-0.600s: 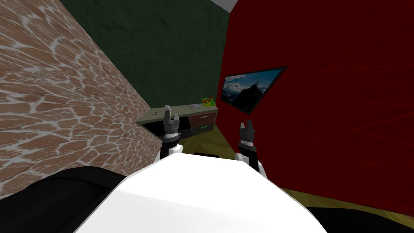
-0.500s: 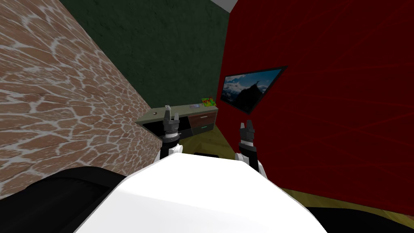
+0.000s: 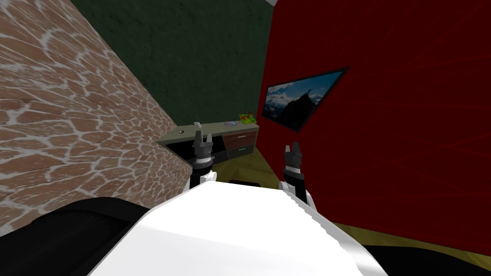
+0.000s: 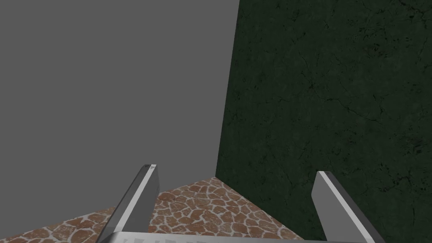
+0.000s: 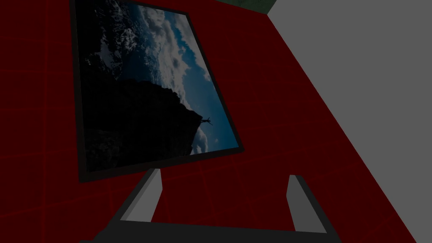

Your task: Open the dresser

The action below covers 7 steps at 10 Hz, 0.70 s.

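The dresser point(image 3: 225, 139) stands some way ahead against the dark green wall: a low unit with a grey-green top, two reddish-brown and dark green drawer fronts at its right end and a black hollow to their left. My left gripper point(image 3: 202, 138) is raised in front of me, well short of the dresser, its fingers point(image 4: 145, 198) open with nothing between them. My right gripper point(image 3: 293, 147) is raised beside the red wall, its fingers point(image 5: 149, 196) open and empty too.
A stone-patterned wall point(image 3: 72, 124) runs close along my left and a red wall point(image 3: 393, 120) with a framed mountain picture point(image 3: 299, 98) along my right, leaving a narrow olive floor strip point(image 3: 244, 167) toward the dresser. Small objects, one colourful point(image 3: 247, 118), sit on its top.
The whole head view has shifted: the dresser and picture sit slightly differently and look nearer, so I have moved toward the dresser. Both arms hold the same pose.
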{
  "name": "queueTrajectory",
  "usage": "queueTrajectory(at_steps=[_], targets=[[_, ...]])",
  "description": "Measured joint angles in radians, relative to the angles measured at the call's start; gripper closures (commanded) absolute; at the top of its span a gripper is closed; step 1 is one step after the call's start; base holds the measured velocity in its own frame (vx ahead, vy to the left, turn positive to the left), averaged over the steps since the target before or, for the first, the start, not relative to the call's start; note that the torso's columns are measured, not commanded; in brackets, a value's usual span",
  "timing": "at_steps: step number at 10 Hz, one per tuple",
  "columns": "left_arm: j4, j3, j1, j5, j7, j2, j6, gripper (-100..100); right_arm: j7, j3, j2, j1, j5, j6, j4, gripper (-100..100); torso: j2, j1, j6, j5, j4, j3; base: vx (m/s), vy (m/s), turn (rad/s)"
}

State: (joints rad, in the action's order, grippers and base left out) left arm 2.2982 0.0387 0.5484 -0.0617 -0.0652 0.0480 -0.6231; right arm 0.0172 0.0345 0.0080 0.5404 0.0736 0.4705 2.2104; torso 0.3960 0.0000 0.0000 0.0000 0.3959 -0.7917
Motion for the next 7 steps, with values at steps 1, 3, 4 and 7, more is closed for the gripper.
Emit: queueTrajectory(at_steps=[1, 3, 4, 7], targets=[[0.000, 0.000, 0.000, 0.000, 0.000, 0.000, 0.000, 0, 0.000, 0.000, 0.000, 0.000, 0.000, 0.000, 0.000, 0, 0.074, 0.000, 0.000, 0.000, 0.074, -0.147, 0.000, 0.000, 0.000], [0.000, 0.000, 0.000, 0.000, 0.000, 0.000, 0.000, 0, 0.000, 0.000, 0.000, 0.000, 0.000, 0.000, 0.000, 0, 0.222, 0.000, 0.000, 0.000, 0.221, -0.443, 0.000, 0.000, 0.000], [0.000, 0.000, 0.000, 0.000, 0.000, 0.000, 0.000, -100, 0.000, 0.000, 0.000, 0.000, 0.000, 0.000, 0.000, 0, 0.295, 0.000, 0.000, 0.000, 0.295, -0.590, 0.020, -0.008, 0.007], [-0.018, -0.002, -0.002, 0.002, 0.000, -0.080, 0.000, -100, 0.000, 0.000, 0.000, 0.000, 0.000, 0.000, 0.000, 0, 0.339, -0.001, 0.000, 0.000, 0.340, -0.684, 0.049, -0.023, 0.017]])
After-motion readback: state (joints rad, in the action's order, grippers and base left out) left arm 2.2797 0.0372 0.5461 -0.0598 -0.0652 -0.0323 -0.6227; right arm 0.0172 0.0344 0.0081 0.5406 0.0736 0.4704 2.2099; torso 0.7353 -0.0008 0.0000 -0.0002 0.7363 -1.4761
